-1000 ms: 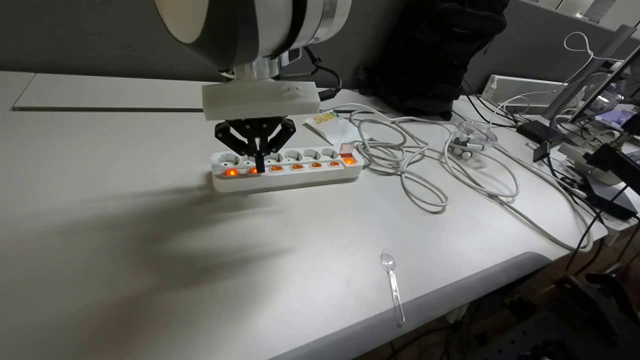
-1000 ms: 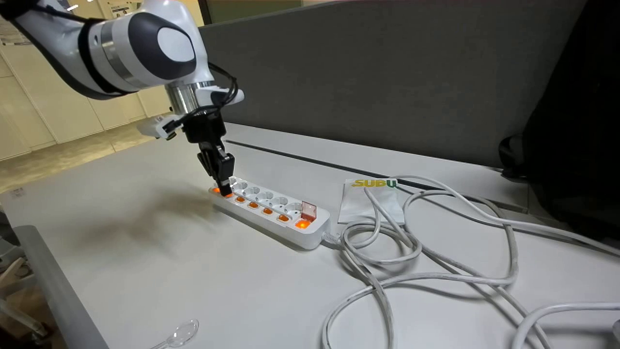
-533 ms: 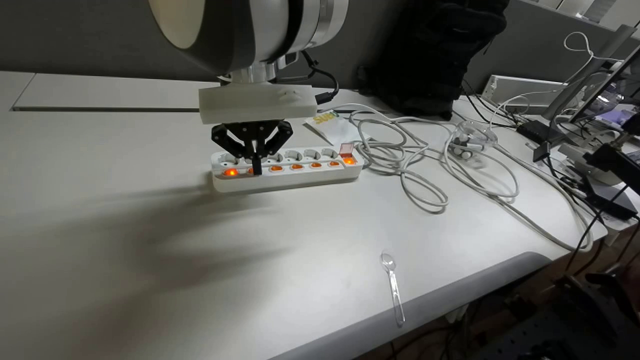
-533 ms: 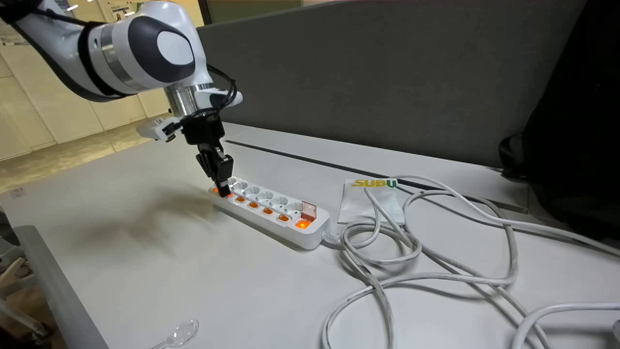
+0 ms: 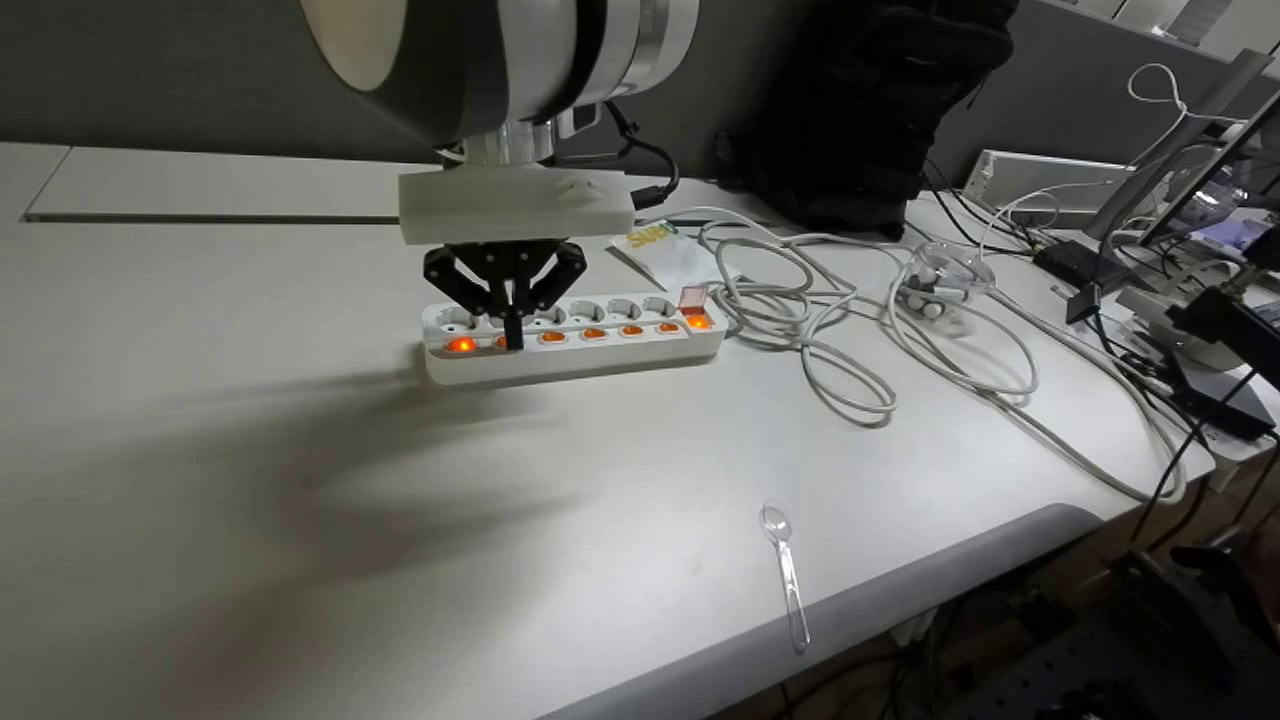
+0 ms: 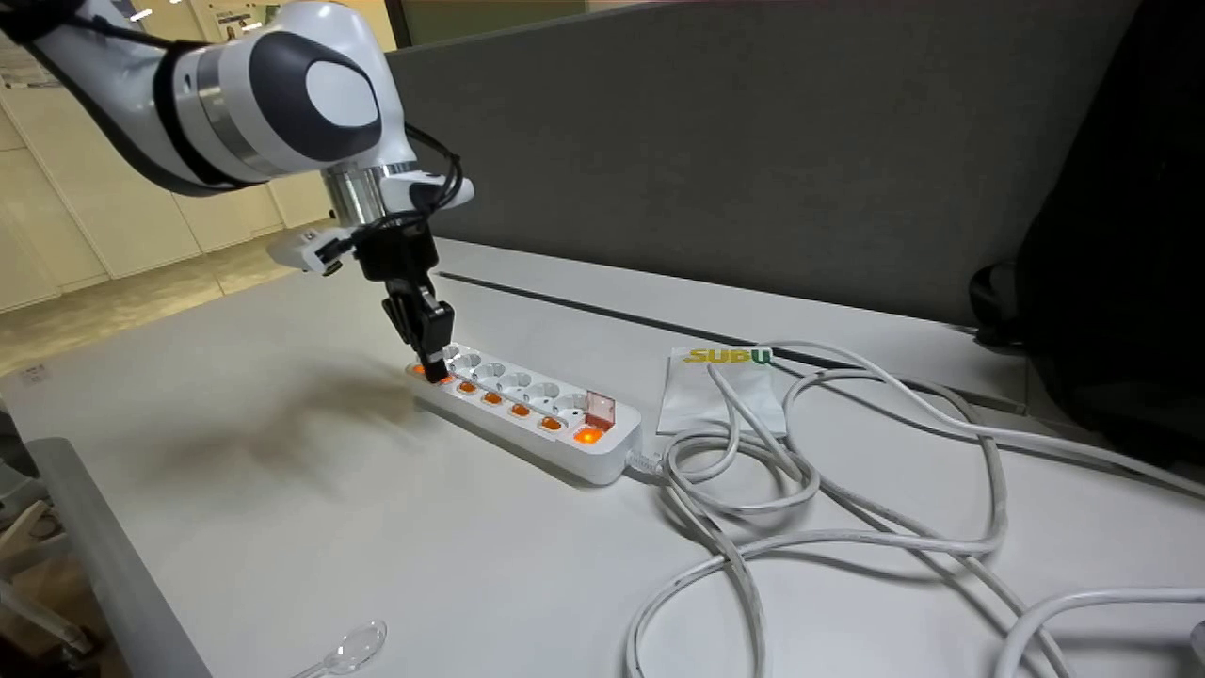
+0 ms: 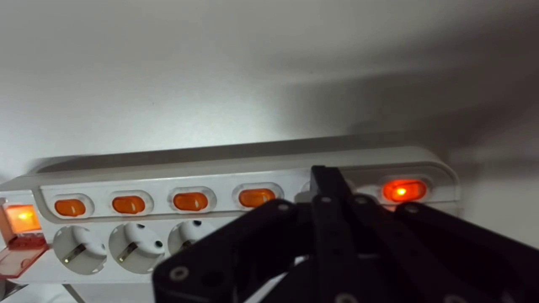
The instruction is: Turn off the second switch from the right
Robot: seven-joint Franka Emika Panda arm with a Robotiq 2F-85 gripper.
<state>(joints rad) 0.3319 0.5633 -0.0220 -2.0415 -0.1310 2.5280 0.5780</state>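
A white power strip lies on the table with a row of orange switches; it also shows in an exterior view and in the wrist view. My gripper is shut and empty, pointing down. Its fingertips cover the second switch from the right in the wrist view; they seem to touch it. A sliver of that switch shows orange without a bright spot. The end switch beside it glows brightly. The other small switches are unlit. The main switch glows.
Coiled white cables lie beside the strip, near a paper packet. A clear spoon lies near the table's front edge. A black backpack and a grey partition stand behind.
My gripper has moved slightly down and sideways onto the switch, then stayed almost still. The bright glow visible at that switch one second ago no longer shows.
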